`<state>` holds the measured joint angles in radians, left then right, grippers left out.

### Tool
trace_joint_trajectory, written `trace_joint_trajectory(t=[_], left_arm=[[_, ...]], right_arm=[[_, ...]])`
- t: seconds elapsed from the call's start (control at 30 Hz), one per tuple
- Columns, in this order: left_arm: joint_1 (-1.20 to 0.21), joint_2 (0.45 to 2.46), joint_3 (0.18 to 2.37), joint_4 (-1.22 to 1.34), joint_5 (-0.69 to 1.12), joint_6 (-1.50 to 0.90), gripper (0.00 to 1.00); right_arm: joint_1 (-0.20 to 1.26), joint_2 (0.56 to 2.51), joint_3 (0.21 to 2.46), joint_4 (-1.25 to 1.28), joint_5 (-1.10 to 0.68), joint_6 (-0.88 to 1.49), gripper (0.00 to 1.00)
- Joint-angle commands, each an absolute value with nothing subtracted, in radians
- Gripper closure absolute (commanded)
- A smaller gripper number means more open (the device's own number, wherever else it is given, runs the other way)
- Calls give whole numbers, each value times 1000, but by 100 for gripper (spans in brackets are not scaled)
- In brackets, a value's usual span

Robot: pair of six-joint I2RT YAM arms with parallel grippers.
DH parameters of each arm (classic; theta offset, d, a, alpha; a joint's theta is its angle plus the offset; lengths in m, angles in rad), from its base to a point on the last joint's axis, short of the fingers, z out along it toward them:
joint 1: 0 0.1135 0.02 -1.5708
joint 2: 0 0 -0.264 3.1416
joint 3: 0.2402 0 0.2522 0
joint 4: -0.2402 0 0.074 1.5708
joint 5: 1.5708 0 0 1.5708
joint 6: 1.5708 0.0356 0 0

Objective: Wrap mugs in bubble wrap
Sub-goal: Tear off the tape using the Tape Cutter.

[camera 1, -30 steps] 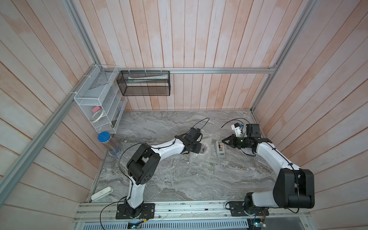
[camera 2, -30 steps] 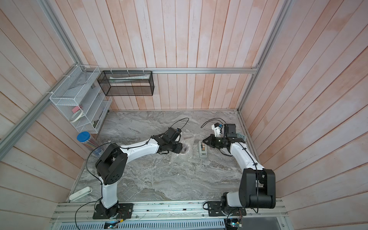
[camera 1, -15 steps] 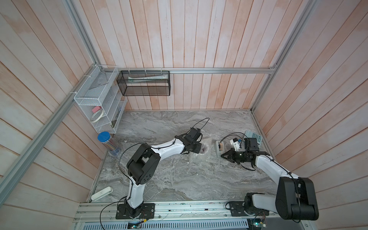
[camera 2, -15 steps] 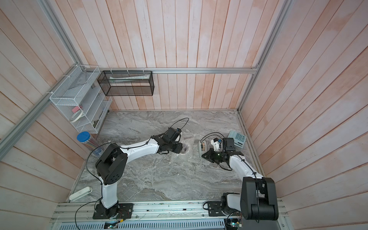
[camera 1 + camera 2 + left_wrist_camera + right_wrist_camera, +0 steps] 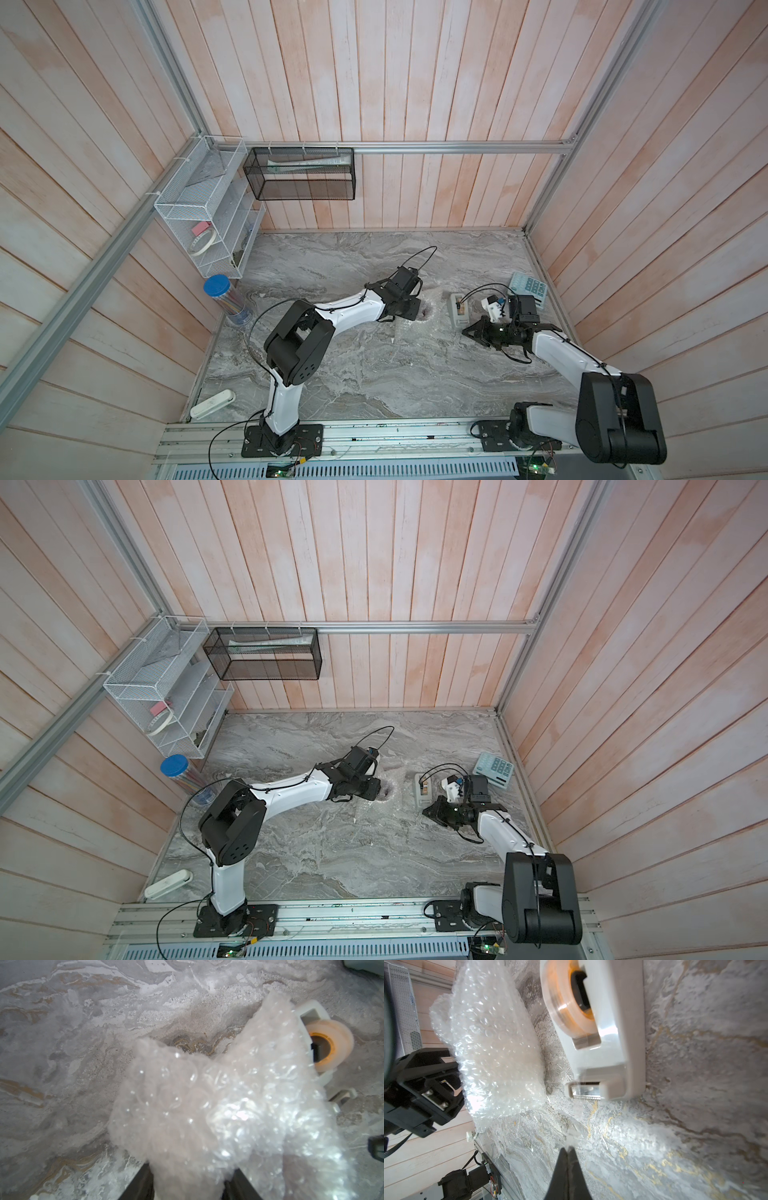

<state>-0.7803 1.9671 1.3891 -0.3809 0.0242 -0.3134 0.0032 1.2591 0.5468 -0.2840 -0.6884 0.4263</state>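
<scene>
Lower centre of the right wrist view: right jaws fully shut, pinching the end of a thin clear tape strip (image 5: 570,1136). Not possible to tell whether cut free or attached at the cutter (image 5: 586,1096). Above, toward the upper centre: grey tape dispenser (image 5: 623,1032) resting on the tabletop (image 5: 695,1105), with the tape roll (image 5: 562,1001) in its cradle.

Bottom edge of the left wrist view: left jaws about half open, clamped on either side of the bubble wrap (image 5: 228,1105) bunched around the mug (image 5: 426,312). Mug body hidden by the wrap in both wrist views. Only a dark red mouth visible, at mid-frame in both top views, just left of the dispenser. Bundle on the tabletop, just beside the dispenser.

Judged risks from here:
1. Tape folding onto itself or sticking to the right jaws during transfer. Cause: a limp free length held at 1 end only.
2. Dispenser dragged or tipped toward the bundle. Cause: a sideways pull on a strip not yet cut.
3. Wrap springing open before taping. Cause: loose, crinkly folds held by 1 clamp, mouth end uncovered.
4. Mug slipping or rolling inside the wrap. Cause: slick plastic over a smooth wall, squeeze taken by padding.
5. Right jaws striking left jaws. Cause: close approach over 1 small bundle.
</scene>
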Motion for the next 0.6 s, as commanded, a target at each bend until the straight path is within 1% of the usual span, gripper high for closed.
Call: trace_joint_trajectory(t=[0.0,0.17,0.43,0.57], left_arm=[[-793,1970,1357,-416,20,-293,49],[-793,1969,1353,-416,18,-293,49],[-793,1973,1353,-413,21,-293,49],[-795,1969,1349,-413,19,-292,49]], right_arm=[[3,1261,543,-286,-665,423,100],[3,1304,499,-238,-658,434,100],[1,1424,501,-188,-510,468,100],[0,1449,499,-185,-451,475,100]])
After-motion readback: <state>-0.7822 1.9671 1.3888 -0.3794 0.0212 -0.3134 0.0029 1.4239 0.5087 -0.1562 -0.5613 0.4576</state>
